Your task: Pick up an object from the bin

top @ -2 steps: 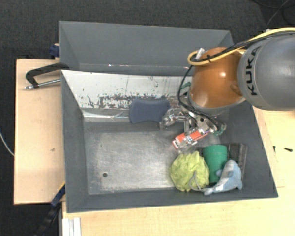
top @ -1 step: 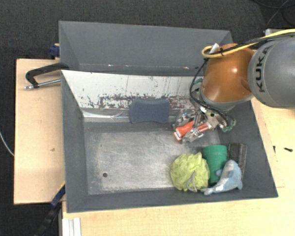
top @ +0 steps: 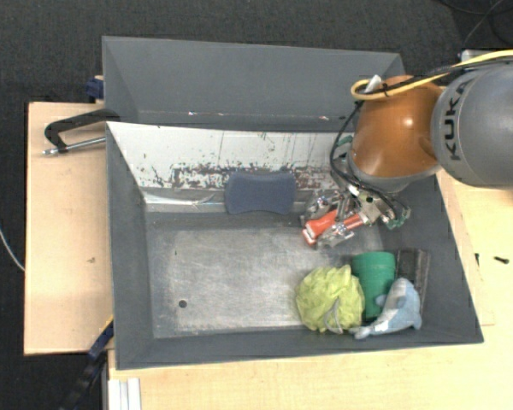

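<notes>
Camera view, contents of grey metal bin (top: 231,263), five items:

- One dark blue rectangular foam pad (top: 258,193), left of the jaws.
- One yellow-green fluffy cloth (top: 329,299), one green plastic cup (top: 376,278), one pale blue soft item (top: 399,309) and one black flat piece (top: 413,267), heaped on the near side of the jaws.

Arm (top: 483,126) enters from the right, with its orange wrist cover (top: 395,135) above the gripper. Whether the jaws are parted or clenched cannot be told.
</notes>
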`<act>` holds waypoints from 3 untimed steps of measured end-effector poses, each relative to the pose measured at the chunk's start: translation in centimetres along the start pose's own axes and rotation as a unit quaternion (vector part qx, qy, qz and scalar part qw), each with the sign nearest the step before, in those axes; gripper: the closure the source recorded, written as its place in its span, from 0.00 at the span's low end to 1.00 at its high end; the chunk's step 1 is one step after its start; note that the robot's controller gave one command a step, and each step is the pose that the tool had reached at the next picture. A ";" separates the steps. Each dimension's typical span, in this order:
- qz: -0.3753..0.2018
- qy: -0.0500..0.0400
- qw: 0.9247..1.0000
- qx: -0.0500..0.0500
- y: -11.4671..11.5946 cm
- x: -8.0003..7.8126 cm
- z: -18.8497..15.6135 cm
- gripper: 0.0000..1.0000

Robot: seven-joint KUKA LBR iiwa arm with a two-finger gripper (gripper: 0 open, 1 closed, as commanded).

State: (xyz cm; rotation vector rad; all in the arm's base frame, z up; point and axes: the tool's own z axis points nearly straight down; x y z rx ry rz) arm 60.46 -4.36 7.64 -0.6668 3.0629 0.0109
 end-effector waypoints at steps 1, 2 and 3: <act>0.000 0.000 1.000 0.003 0.1 -0.2 -1.3 1.00; 0.001 0.001 1.000 0.003 0.1 -0.2 -1.7 1.00; 0.001 0.000 1.000 0.003 0.1 -0.5 -4.2 1.00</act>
